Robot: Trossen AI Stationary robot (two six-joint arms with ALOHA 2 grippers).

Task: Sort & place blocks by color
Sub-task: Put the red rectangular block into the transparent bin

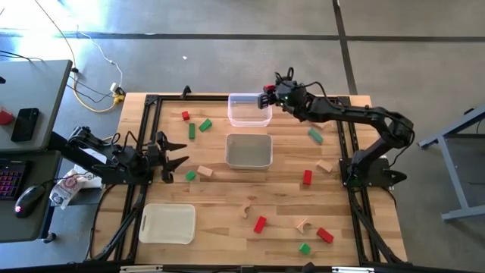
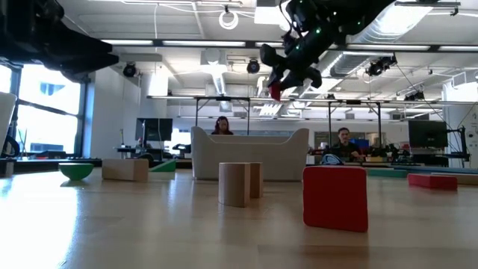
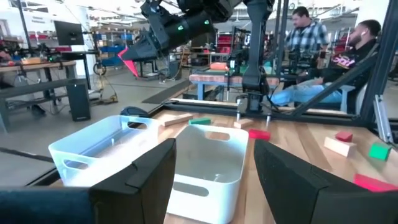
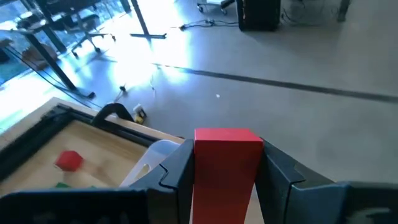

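A red block [image 4: 227, 168] sits clamped between the two dark fingers of the right hand [image 1: 268, 95], held in the air at the right edge of the clear tray [image 1: 249, 110] at the far side of the counter [image 1: 227, 220]; in the low view it shows as a small red shape high above the tabletop under the arm. It looks like a painted wooden piece, so I judge it light, stiff and not at all fragile, with smooth flat faces that could slip if pinched by a corner; the sound hold is the one it has now, flat on two opposite faces. The other blocks lie scattered on the counter: a red one [image 1: 185, 115] and two green ones [image 1: 204, 125] to the left of the clear tray, a green bar [image 1: 315, 135] and a plain wood piece [image 1: 325, 165] to the right of the white tray [image 1: 248, 150] that sits at the middle, a red bar [image 1: 307, 177] beside them, and more red, green and wood pieces toward the near edge. A flat white tray [image 1: 167, 224] lies at the near left. The left hand [image 1: 176, 158] waits over the left side of the counter, its fingers part open and holding nothing
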